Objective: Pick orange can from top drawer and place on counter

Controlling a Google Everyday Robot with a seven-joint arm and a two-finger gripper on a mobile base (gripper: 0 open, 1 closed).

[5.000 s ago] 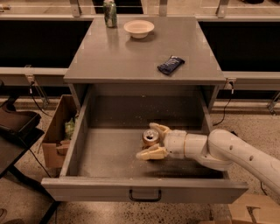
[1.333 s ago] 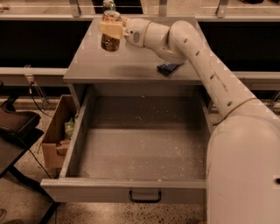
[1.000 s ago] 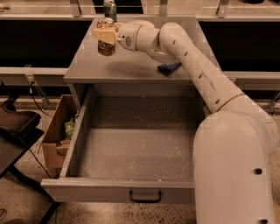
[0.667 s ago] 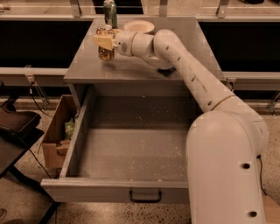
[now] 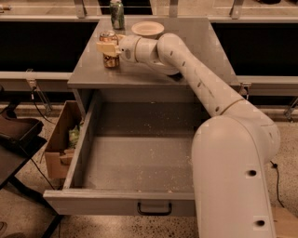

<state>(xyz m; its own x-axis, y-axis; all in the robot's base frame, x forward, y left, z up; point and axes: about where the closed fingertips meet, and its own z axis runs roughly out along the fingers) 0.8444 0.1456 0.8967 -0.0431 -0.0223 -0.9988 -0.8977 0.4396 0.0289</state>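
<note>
The orange can (image 5: 111, 59) stands upright on the left part of the counter (image 5: 209, 51), its base at or on the surface. My gripper (image 5: 111, 44) reaches in from the right and is shut on the can's upper half, with one finger (image 5: 106, 48) across its front. The top drawer (image 5: 139, 155) is pulled fully open below, and its speckled floor holds nothing. Its dark handle (image 5: 154, 208) is at front centre.
A green can (image 5: 117, 9) and a white bowl (image 5: 147, 29) stand at the counter's back edge, close behind the gripper. My arm crosses the counter's middle and the drawer's right side. A cardboard box (image 5: 63, 144) and a dark chair (image 5: 16, 135) sit on the floor at left.
The can was lifted out of the drawer to the counter. Over the last second the gripper carried it left and down onto the counter's left part.
</note>
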